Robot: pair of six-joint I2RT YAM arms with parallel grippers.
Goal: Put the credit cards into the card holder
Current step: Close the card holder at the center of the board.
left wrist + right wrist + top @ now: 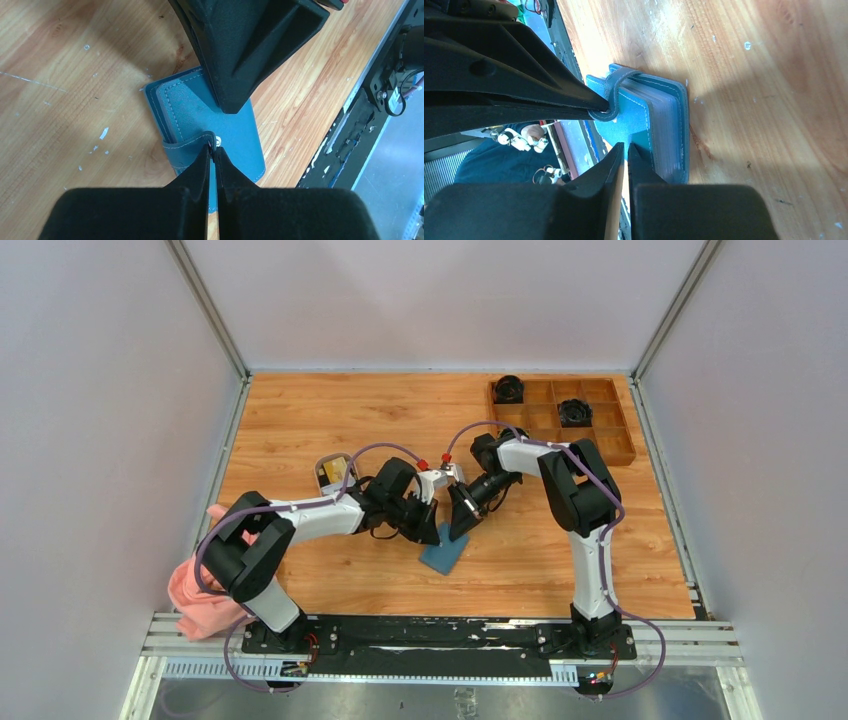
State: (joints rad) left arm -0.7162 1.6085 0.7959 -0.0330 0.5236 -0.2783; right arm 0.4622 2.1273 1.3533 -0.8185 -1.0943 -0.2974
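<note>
Teal holder (445,550) lies folded mid-bench, left tool (212,144) clamped on its strap (185,150), right tool (625,148) pinched together against its cover; cards (333,473) wait far-left, none loaded.

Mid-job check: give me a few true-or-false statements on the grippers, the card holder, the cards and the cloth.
1. The left gripper pinches the card holder's snap strap. True.
2. The card holder lies spread open. False: its cover is folded over the pockets.
3. The cards sit in the wooden tray. False: they are in the small white dish; the tray holds two black objects.
4. A pink cloth lies at the table's left edge. True.
5. The right gripper hovers over the tray. False: it is down at the card holder, beside the left gripper.
</note>
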